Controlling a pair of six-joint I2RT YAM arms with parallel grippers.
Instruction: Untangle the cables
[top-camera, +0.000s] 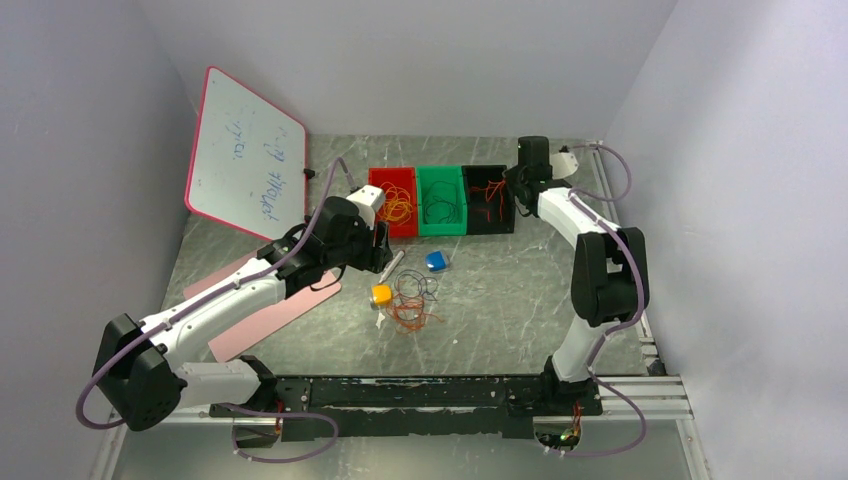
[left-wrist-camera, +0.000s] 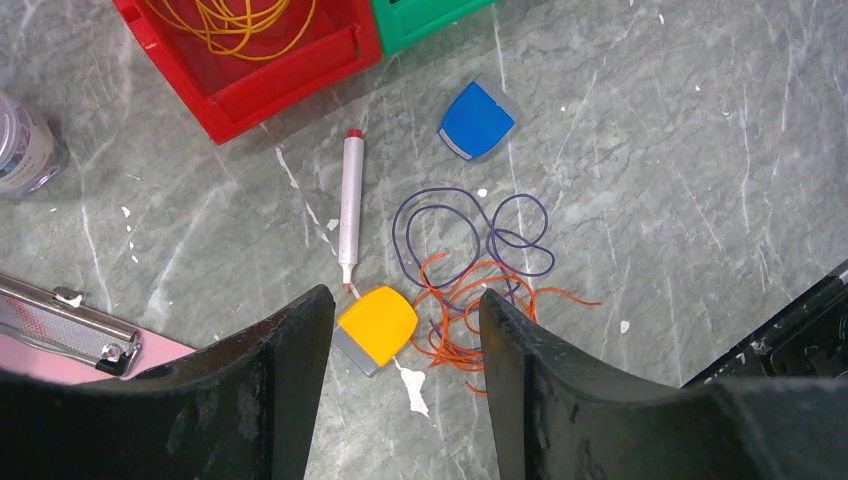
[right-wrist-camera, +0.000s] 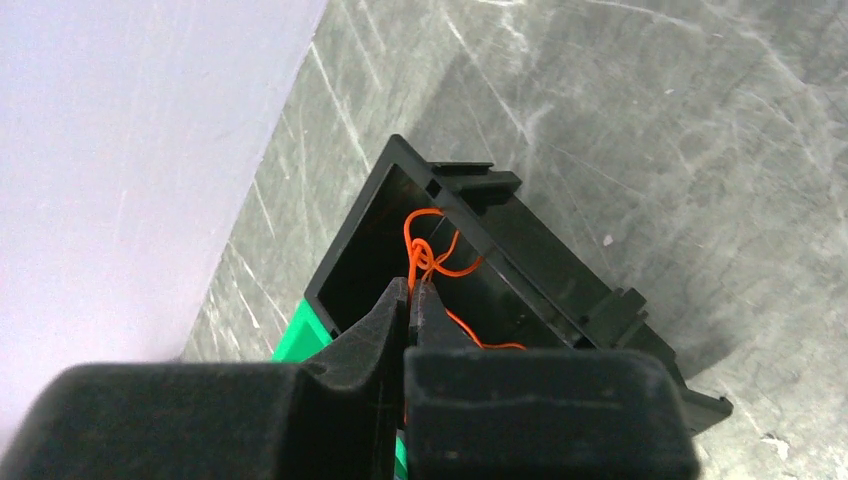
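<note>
The right claw (right-wrist-camera: 410, 300), jaws pressed fully shut, pinches an orange cable (right-wrist-camera: 432, 248) just above the black bin (right-wrist-camera: 560, 285), and the cable's loops hang inside the bin. To finish well, the claw should probably lower until the whole strand is below the rim before opening. The left claw (left-wrist-camera: 405, 300) hovers partly open and empty above a yellow block (left-wrist-camera: 378, 325), which lies just beside a tangle (left-wrist-camera: 460, 300) of orange and purple cables on the table. Its cleanest grip is likely the purple loop (left-wrist-camera: 520, 196), which lies clear of the orange strands.
</note>
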